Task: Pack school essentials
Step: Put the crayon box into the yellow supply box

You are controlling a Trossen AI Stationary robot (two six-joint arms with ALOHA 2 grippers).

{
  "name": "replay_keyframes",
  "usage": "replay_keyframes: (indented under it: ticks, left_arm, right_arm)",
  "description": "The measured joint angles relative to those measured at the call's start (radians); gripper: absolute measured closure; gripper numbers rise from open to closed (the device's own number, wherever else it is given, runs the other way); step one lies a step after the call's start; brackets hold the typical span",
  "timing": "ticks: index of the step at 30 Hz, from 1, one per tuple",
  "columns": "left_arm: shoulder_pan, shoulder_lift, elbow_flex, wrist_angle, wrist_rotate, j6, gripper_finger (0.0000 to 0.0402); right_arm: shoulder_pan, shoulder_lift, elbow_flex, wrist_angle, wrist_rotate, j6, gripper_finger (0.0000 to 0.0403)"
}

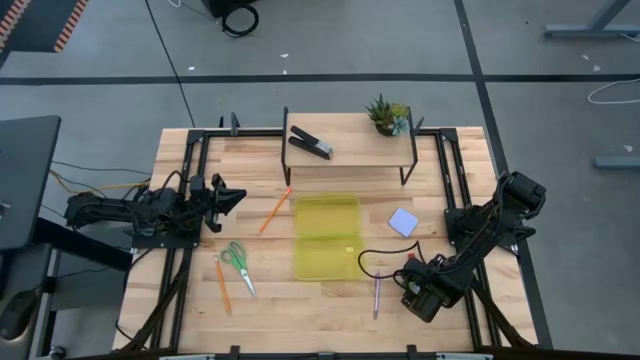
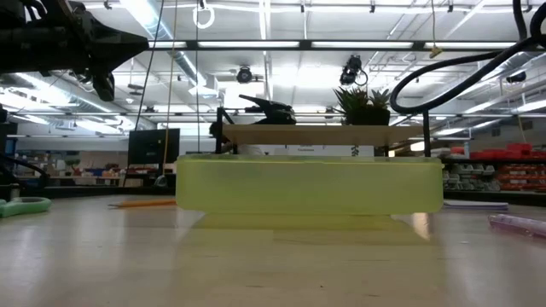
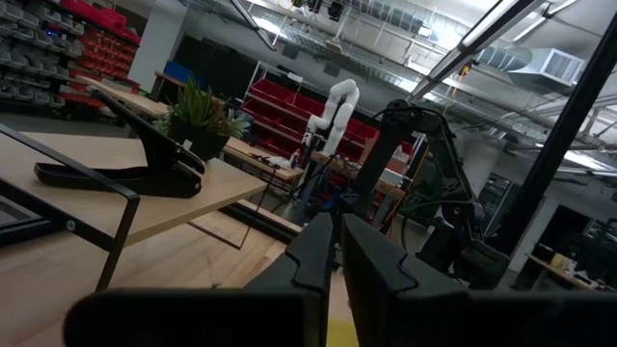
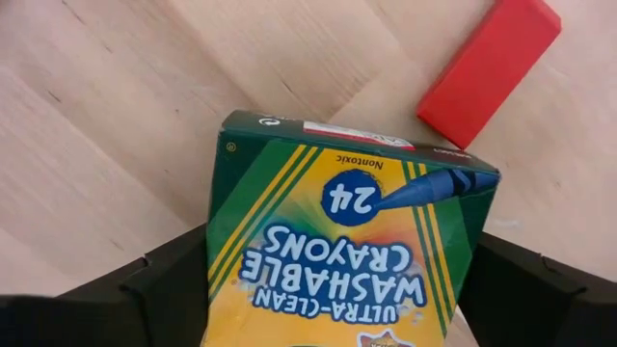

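R gripper (image 4: pixel 333 289): your fingers straddle the crayon box (image 4: pixel 347 241), prob. gripping, contact unclear | red eraser (image 4: pixel 489 69) just beyond box | L gripper (image 3: pixel 333 260) together, idle | risk: box slips if the squeeze is off-centre.

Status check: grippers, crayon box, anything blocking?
Right gripper straddles the crayon box, grip unconfirmed. Left gripper shut, idle. Red eraser beside box, clear.
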Motion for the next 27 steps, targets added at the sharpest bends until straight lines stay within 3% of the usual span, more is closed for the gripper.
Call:
replay_keyframes:
  ticks: [16,27]
  left_arm:
    - [0.000,0.000,0.000,0.000,0.000,0.000,0.0368]
    - [0.000,0.000,0.000,0.000,0.000,0.000,0.0376]
  right_arm:
    - [-0.005,0.002,0.083,-0.049,0.016,-0.049,0.0037]
    - [-0.095,0.000,0.160,-0.049,0.085,-0.263,0.0037]
